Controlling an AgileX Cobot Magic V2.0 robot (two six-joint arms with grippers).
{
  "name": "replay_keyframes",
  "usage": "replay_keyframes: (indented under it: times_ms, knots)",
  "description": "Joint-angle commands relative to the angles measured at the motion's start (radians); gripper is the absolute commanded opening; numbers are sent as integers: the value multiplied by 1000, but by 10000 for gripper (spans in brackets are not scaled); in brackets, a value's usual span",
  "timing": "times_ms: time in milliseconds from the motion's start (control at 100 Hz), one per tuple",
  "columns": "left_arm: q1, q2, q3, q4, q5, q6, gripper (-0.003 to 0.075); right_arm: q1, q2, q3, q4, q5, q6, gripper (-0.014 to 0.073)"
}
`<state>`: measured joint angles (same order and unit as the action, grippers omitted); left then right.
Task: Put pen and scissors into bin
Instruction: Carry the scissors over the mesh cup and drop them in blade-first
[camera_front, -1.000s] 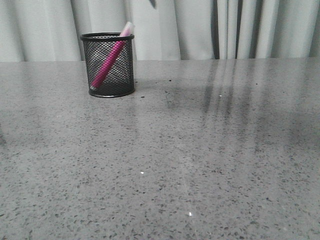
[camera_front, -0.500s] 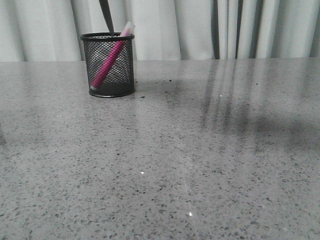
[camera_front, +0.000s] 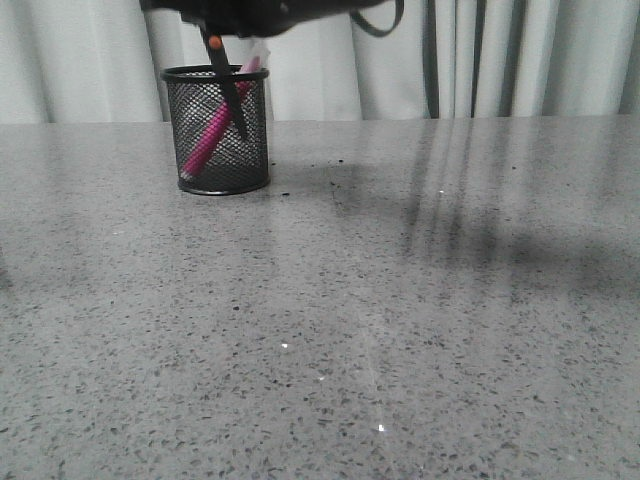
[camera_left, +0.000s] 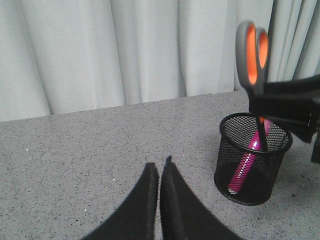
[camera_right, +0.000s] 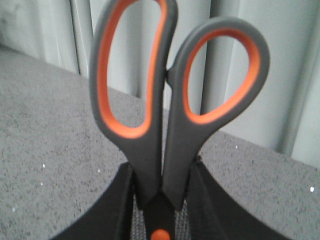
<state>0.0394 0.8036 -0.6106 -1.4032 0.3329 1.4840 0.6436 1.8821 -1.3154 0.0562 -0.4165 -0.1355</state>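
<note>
1. The right gripper (camera_right: 161, 192) clamps the scissors (camera_right: 170, 100) just below their handles, blades down inside the bin (camera_front: 216, 130); let go tilted, they may tip the light cup.
2. The pen (camera_front: 213, 130) leans inside the bin, crossing the blades; the tips may jam on it.
3. The left gripper (camera_left: 159, 172) hangs apart, fingers pressed together, holding nothing; it cannot steady the bin.

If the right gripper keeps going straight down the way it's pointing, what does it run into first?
Probably the bin. The right gripper is shut on the scissors directly above it, blades already inside beside the pen. The scissor tips would likely meet the bin's bottom before the fingers reach the rim, though depth is unclear.
</note>
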Motion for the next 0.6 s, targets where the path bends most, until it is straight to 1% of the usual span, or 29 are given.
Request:
replay_keyframes:
  times_ms: [0, 490, 590]
  knots:
    - [2, -8, -26, -37, -3, -6, -19, -8, -47, -15, -6, -107, -2, -71]
    - [2, -8, -26, -37, -3, -6, -19, -6, -29, 3, -6, -95, -2, -71]
    - [2, -8, -26, -37, -3, -6, -19, -6, -29, 3, -6, -92, -2, -41]
